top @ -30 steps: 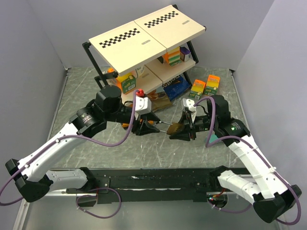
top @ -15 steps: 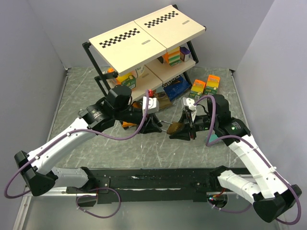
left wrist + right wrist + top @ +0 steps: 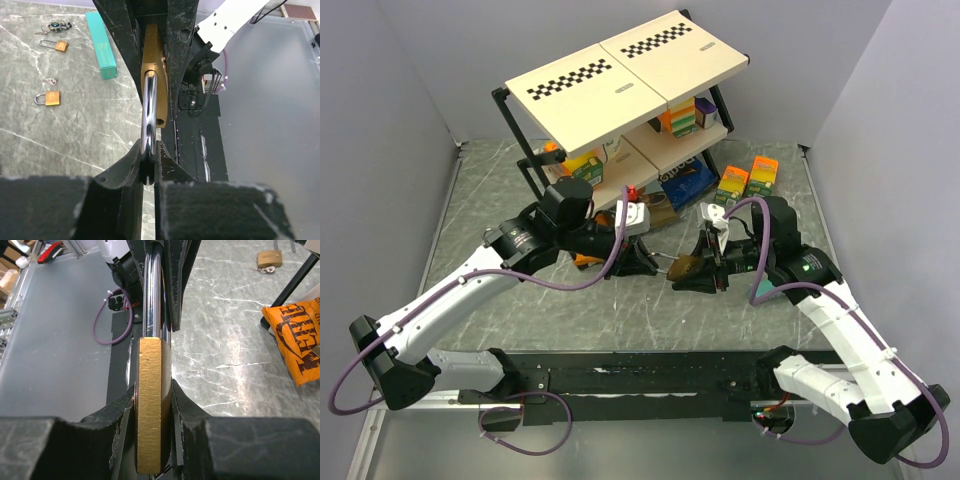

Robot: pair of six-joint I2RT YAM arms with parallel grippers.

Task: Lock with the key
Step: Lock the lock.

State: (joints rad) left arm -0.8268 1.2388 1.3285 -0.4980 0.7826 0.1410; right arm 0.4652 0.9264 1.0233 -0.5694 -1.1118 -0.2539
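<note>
A large brass padlock [image 3: 685, 267] is held between both grippers above the table's middle. My right gripper [image 3: 694, 275] is shut on the brass body [image 3: 151, 405], with the steel shackle [image 3: 152, 290] pointing away from it. My left gripper [image 3: 650, 262] is shut on the bend of the shackle [image 3: 148, 115], and the brass body [image 3: 151, 55] shows beyond it. Small keys [image 3: 48, 80] and a key ring [image 3: 52, 26] lie on the table, far from both grippers. No key shows in the padlock.
Three small brass padlocks [image 3: 48, 98] [image 3: 56, 46] and a teal box [image 3: 102, 45] lie on the marble table. A black shelf rack [image 3: 620, 90] with boxes stands at the back. An orange bag [image 3: 295, 335] lies near its foot. Orange-green cartons [image 3: 745, 180] stand at the right.
My left arm has swung right and its gripper has closed on the padlock's shackle. My right arm has held the padlock still.
</note>
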